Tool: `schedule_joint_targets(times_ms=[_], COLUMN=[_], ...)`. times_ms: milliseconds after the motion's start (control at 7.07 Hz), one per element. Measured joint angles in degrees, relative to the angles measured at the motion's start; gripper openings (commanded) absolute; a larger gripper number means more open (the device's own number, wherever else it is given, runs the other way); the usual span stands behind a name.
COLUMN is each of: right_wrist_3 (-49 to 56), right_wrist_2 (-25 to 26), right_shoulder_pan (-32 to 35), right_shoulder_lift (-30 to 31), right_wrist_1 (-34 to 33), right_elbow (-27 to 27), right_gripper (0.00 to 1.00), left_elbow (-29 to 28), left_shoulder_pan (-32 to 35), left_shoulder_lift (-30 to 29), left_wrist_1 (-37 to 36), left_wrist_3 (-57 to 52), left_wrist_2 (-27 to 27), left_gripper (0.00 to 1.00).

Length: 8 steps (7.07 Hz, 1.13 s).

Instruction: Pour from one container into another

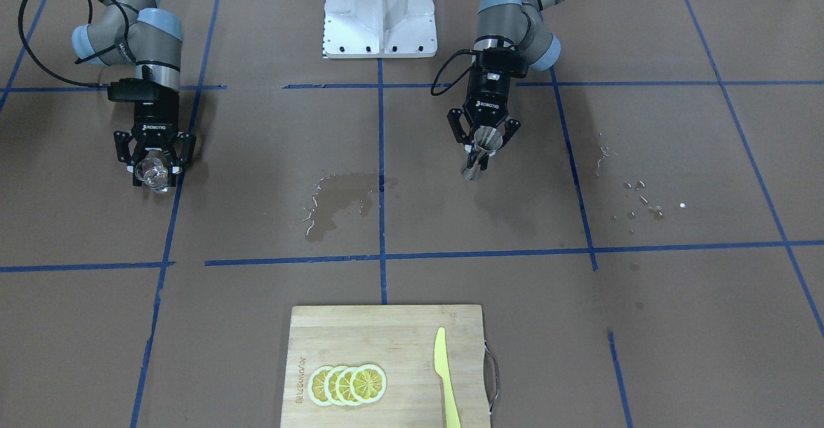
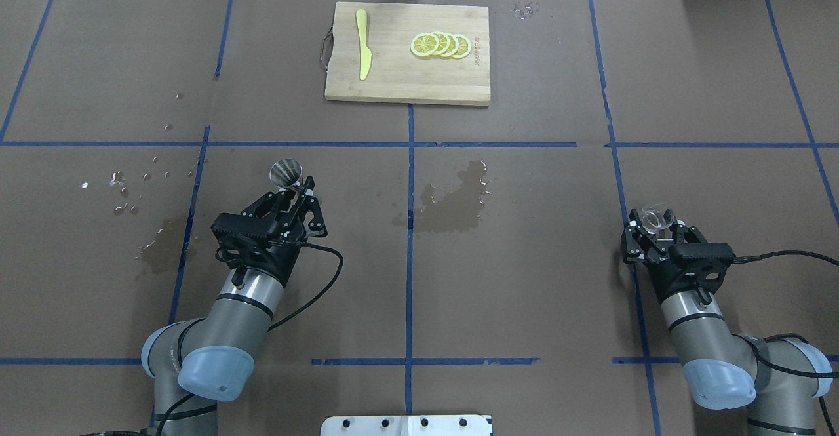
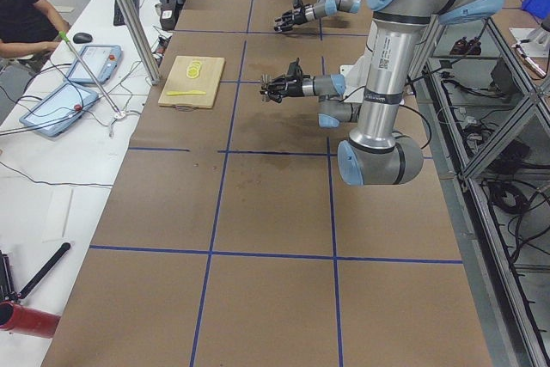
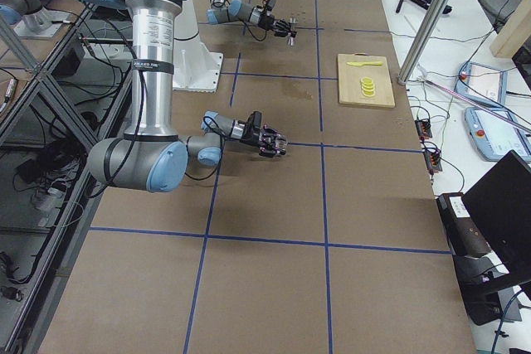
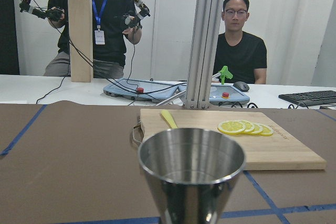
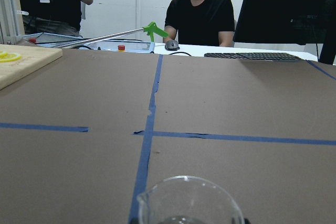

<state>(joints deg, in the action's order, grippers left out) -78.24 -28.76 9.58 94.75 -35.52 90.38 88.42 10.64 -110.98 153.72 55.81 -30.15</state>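
The desk [image 2: 524, 259] is covered in brown paper marked into squares with blue tape. A dark wet patch [image 2: 452, 206] spreads near the middle, and scattered droplets [image 2: 131, 187] glisten out on the robot's left side. At the far edge lies a wooden cutting board [image 2: 406, 85] with a row of overlapping lemon slices [image 2: 440, 44] and a yellow knife [image 2: 362, 52] beside them. Beyond the desk a man [image 5: 241, 51] in a black T-shirt sits watching, and another person [image 5: 100, 24] with a blue lanyard stands nearby.

The left pincer [image 1: 484, 139] reaches out level over the desk on the robot's left half, its fingers clamped on the narrow waist of the metal jigger [image 1: 477, 156]. The jigger stands upright, its open upper cone facing the ceiling.

Well apart from it, far over on the robot's right, the right pincer [image 1: 154, 165] is closing around the small clear glass tumbler [image 1: 153, 174], which also sits upright with its mouth up. Both arms are held low. The jigger is held clear of the paper, but from where I stand I cannot tell whether the tumbler touches the paper or hangs just above it, and I cannot make out how much liquid is in either one.
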Motion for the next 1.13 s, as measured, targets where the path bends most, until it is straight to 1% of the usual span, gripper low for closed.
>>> schedule_joint_targets(times_ms=[141,283,424,565,848,1131], right_wrist_3=[0.58,1.34,2.00,3.51,8.18,16.45], right_wrist_2=[-0.11,-0.19,-0.57,-1.45,-2.71,-3.22], right_shoulder_pan=[0.07,0.12,0.33,0.92,2.24,2.41], right_shoulder_lift=[-0.03,-0.08,-0.22,-0.52,-1.21,-3.41], right_wrist_1=[0.03,0.09,0.46,1.35,2.42,2.49], right_elbow=[0.05,0.32,0.94,2.43,8.07,12.66], right_gripper=[0.25,0.20,0.20,0.17,0.16,0.16], left_elbow=[0.07,0.15,0.21,0.24,0.26,0.25], left_shoulder_pan=[0.00,0.00,0.00,-0.07,-0.28,-0.55], left_shoulder_lift=[-0.01,-0.05,-0.08,-0.17,-0.41,-2.38], left_wrist_1=[0.00,0.00,0.00,-0.03,-0.08,-0.05], left_wrist_3=[0.00,-0.02,-0.05,-0.08,-0.99,-5.41], left_wrist_2=[0.00,0.00,0.00,0.00,-0.02,-0.34], left_gripper=[0.00,0.00,0.00,0.00,0.00,0.00])
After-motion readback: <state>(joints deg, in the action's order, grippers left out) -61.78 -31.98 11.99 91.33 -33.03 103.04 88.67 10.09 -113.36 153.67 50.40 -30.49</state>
